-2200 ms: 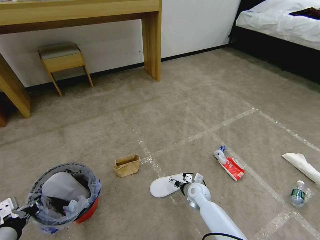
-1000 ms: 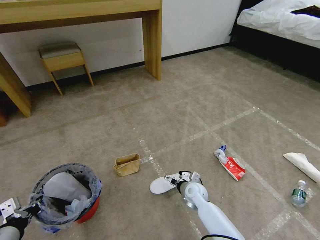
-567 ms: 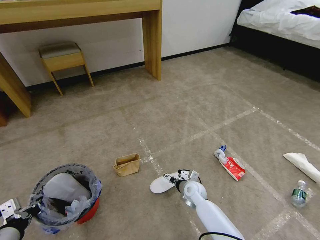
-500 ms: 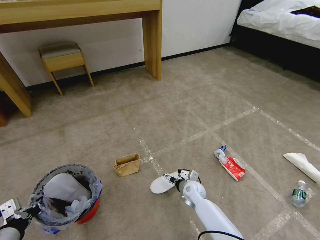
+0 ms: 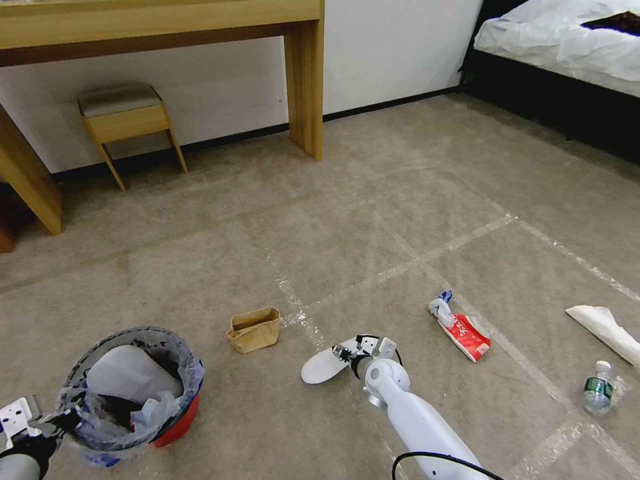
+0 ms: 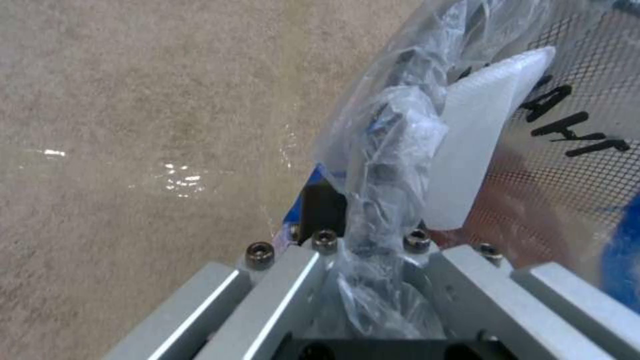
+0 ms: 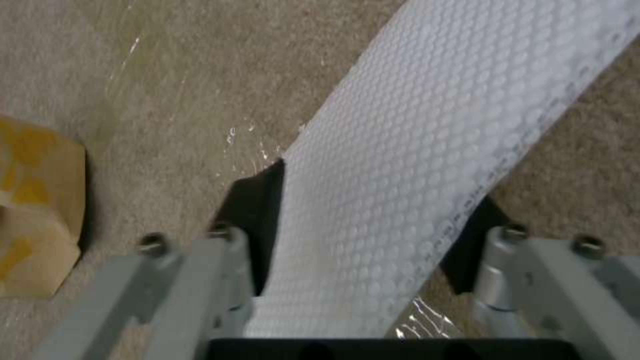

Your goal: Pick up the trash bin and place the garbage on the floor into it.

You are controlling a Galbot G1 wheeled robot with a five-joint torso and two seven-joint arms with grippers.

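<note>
The white slipper [image 5: 325, 363] lies on the carpeted floor [image 5: 400, 220] with its long axis slanting: the rounded end points toward the red trash bin [image 5: 175, 421], the other end sits in the right gripper [image 5: 353, 349]. In the right wrist view the slipper's dimpled sole [image 7: 427, 165] runs lengthwise out from between the black pads [image 7: 257, 210], which press on its two long edges, so this gripper is pinching the slipper.

The brown paper bag [image 5: 253, 329] stands open-mouthed just beside the slipper, on the side away from the robot, between slipper and bin. The red wrapper [image 5: 465, 333] lies on the slipper's other side, well apart, and the small plastic bottle [image 5: 595, 387] farther out still. Bare carpet separates slipper and bin.

The left gripper [image 5: 50, 421] is clamped on the bin's rim, with bunched clear liner bag [image 6: 387, 150] caught between its fingers [image 6: 320, 210]. Another white slipper [image 5: 130, 375] rests inside the bin.
</note>
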